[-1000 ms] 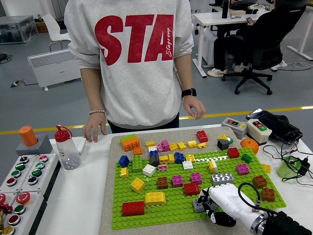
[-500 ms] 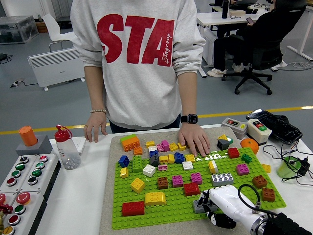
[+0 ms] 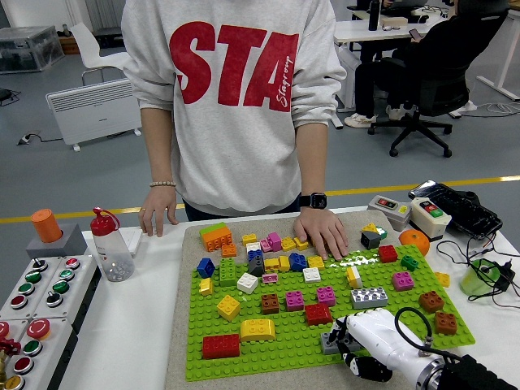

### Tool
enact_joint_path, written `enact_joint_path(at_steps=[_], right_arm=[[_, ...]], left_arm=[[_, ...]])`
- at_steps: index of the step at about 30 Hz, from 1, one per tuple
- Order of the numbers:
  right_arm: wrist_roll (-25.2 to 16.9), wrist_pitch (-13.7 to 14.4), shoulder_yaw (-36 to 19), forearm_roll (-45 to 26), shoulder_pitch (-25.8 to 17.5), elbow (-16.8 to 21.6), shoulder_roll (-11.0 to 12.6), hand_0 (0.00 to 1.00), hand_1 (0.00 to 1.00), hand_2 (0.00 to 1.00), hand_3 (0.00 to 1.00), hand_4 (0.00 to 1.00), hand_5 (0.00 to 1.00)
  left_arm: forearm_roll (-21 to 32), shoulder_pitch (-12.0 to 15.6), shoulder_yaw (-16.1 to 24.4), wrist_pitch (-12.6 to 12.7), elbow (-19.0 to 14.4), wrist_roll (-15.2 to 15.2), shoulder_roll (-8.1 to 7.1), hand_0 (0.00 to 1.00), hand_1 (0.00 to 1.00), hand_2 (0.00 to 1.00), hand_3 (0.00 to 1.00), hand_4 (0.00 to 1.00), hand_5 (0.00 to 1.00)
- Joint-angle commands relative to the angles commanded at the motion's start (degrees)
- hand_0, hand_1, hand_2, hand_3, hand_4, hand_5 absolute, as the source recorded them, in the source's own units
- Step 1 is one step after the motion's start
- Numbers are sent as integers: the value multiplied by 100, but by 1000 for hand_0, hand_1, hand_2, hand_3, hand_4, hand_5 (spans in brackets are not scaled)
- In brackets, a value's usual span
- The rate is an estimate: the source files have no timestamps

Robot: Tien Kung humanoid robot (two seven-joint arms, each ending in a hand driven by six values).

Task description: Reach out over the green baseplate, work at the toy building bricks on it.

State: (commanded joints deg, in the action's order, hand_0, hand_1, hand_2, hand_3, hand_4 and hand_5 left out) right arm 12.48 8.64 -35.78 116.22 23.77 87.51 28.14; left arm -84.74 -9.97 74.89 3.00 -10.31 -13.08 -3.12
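Green baseplate edge, robot hand overhanging.

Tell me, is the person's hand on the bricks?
Yes, the person's hand lies flat on bricks at the far edge of the green baseplate.

Office-like lab: desks, swivel chair, button boxes.

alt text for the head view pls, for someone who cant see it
The robot's right hand curls over a grey brick at the near right edge of a green baseplate dotted with coloured bricks. A person's hand rests on bricks at the plate's far edge.
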Motion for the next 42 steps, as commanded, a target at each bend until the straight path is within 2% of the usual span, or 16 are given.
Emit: enact_joint_path(at_steps=[13, 24, 42], right_arm=[[34, -17, 210, -20, 72, -112, -45, 479, 585, 607, 589, 381, 160], [-3, 51, 117, 4, 35, 4, -30, 485, 586, 607, 589, 382, 161], [-154, 586, -396, -196, -96, 76, -24, 488, 584, 604, 589, 386, 159]], left_arm=[[6, -8, -7, -7, 0, 0, -2, 657, 687, 676, 575, 285, 998], [-22, 19, 12, -6, 0, -13, 3, 656, 689, 676, 575, 285, 998], [-41, 63, 11, -11, 0, -18, 10, 656, 689, 676, 577, 287, 998]])
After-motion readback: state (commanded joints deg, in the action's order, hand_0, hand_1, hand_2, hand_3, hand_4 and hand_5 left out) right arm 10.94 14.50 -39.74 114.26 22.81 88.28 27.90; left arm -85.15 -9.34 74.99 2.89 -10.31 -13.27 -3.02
